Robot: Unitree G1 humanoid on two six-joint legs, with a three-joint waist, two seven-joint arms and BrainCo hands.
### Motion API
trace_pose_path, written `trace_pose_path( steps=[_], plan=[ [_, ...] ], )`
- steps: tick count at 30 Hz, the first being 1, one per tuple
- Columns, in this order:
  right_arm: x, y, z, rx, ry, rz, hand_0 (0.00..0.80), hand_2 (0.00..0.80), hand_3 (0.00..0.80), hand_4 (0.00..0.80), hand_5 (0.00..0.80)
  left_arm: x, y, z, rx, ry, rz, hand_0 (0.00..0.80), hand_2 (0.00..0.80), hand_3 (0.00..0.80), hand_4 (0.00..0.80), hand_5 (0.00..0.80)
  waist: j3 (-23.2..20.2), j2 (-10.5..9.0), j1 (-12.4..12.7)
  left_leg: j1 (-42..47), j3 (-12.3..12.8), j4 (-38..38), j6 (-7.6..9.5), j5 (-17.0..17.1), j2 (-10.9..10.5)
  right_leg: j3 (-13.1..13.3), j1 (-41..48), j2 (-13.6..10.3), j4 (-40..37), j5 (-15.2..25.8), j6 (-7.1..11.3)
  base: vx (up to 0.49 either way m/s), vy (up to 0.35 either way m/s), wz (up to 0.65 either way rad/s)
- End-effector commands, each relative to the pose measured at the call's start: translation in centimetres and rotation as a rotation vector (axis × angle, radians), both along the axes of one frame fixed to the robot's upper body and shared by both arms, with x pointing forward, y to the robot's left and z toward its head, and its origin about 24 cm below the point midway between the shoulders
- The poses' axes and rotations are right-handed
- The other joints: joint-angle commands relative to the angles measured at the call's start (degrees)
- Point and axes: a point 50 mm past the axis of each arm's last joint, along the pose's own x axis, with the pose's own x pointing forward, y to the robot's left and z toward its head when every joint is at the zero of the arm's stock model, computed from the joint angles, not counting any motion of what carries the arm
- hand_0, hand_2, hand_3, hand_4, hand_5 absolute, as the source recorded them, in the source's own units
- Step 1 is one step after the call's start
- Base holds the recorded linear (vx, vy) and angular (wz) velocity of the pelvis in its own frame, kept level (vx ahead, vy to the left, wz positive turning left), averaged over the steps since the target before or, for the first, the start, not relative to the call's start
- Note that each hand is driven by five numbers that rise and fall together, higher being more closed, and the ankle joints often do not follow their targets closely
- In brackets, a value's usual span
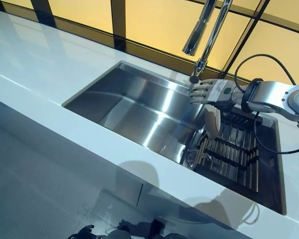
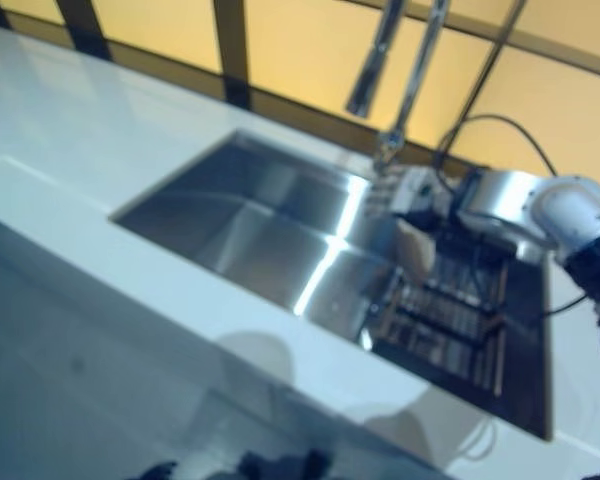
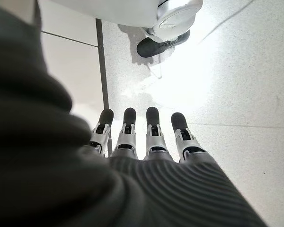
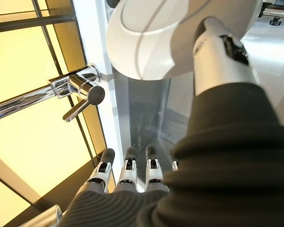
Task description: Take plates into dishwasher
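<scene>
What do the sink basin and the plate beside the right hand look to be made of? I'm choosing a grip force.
The sink basin looks like brushed stainless steel: grey, with streaky bright reflections on its walls. The plate, beside the right hand, looks like glazed white ceramic, smooth with a soft sheen and a raised ring; hard plastic cannot be ruled out.

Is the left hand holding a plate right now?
No, the left hand hangs over bare floor with straight fingers and holds nothing; the plate is at the right hand.
</scene>
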Motion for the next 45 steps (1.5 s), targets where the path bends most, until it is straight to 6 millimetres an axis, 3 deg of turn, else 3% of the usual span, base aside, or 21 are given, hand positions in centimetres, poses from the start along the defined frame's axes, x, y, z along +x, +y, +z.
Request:
trace_pose_path(
  steps=[1,45],
  plan=[
    [0.7,-1.1,2.1,0.016,-0.093,-0.064,0.0,0.0,0.0,0.0,0.0,1.3,0.5,0.7,0.024,-0.038,-0.063,0.0,0.0,0.0,0.0,0.0,1.27,-1.61,1.59,-5.6,4.92,7.18,1.65,-6.42,0.21,0.4,4.19,1.37,3.2,-12.35,0.84,-0.018,-0.012,0.04],
    [1.5,-2.3,0.3,0.019,-0.043,-0.156,0.0,0.0,0.0,0.0,0.0,3.6,1.2,1.9,0.041,-0.095,-0.087,0.0,0.0,0.0,0.0,0.0,5.71,-2.44,2.68,-9.97,3.89,9.32,1.62,-5.18,0.39,-0.15,2.07,1.39,4.01,-11.38,0.61,-0.002,-0.002,0.02]
  ],
)
